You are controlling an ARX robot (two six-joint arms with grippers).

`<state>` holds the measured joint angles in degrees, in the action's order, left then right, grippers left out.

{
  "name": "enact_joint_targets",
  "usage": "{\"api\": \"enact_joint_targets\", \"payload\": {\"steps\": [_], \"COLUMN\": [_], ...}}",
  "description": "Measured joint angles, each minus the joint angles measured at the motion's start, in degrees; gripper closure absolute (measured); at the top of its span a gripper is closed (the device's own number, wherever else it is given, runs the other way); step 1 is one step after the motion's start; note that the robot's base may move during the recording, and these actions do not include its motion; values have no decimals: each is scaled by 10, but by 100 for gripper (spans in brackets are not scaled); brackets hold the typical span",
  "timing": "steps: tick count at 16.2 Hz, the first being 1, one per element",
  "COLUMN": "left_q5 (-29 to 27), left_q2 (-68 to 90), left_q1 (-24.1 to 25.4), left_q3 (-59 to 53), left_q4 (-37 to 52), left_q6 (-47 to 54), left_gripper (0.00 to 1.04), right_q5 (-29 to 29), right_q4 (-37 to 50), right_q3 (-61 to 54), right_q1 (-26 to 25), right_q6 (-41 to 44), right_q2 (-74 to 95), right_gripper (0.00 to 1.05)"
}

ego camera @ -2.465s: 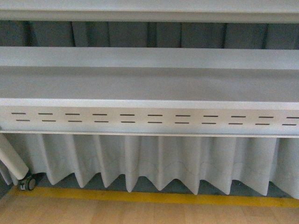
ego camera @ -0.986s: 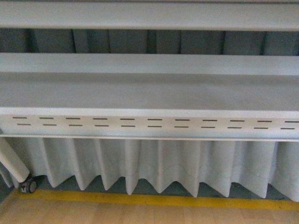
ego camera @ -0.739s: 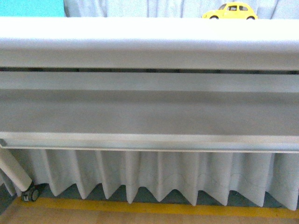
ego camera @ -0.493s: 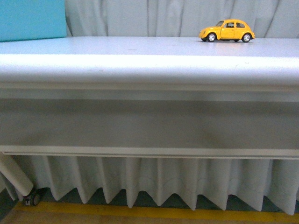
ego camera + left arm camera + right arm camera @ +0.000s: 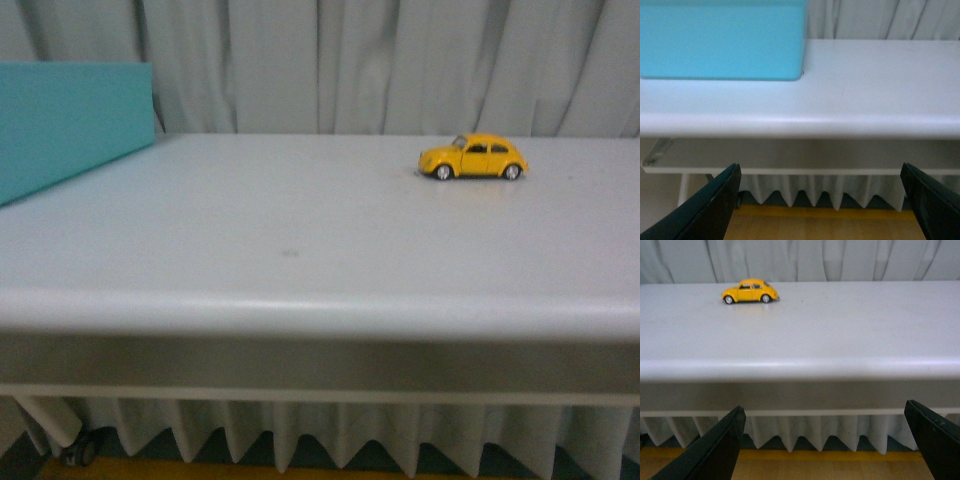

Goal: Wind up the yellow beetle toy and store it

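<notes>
— Where is the yellow beetle toy?
— On its wheels on the white table, well ahead of the right gripper, with nothing touching it.
— And the jaws?
— Spread wide and empty, short of the table's front edge. The left gripper is the same, with a teal box ahead of it.

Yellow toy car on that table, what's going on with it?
Nothing is touching it yet. The yellow beetle toy sits on its wheels on the white table, toward the back right, with a teal box off to the left. The robot's left pincer and right pincer are both open and empty, out in front of the table's near edge. Winding and storing have not begun.
</notes>
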<state>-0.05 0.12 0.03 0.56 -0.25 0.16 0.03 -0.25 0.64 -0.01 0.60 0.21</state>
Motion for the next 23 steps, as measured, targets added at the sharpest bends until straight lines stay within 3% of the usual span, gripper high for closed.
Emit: {"api": "enact_joint_targets", "payload": {"steps": [23], "left_q5": [0], "left_q2": [0], "left_q1": [0], "left_q3": [0], "left_q4": [1], "left_q6": [0], "left_gripper": [7], "right_q5": [0], "right_q4": [1], "right_q3": [0], "right_q1": [0], "right_q6": [-1], "right_q2": [0], "right_gripper": [7]}}
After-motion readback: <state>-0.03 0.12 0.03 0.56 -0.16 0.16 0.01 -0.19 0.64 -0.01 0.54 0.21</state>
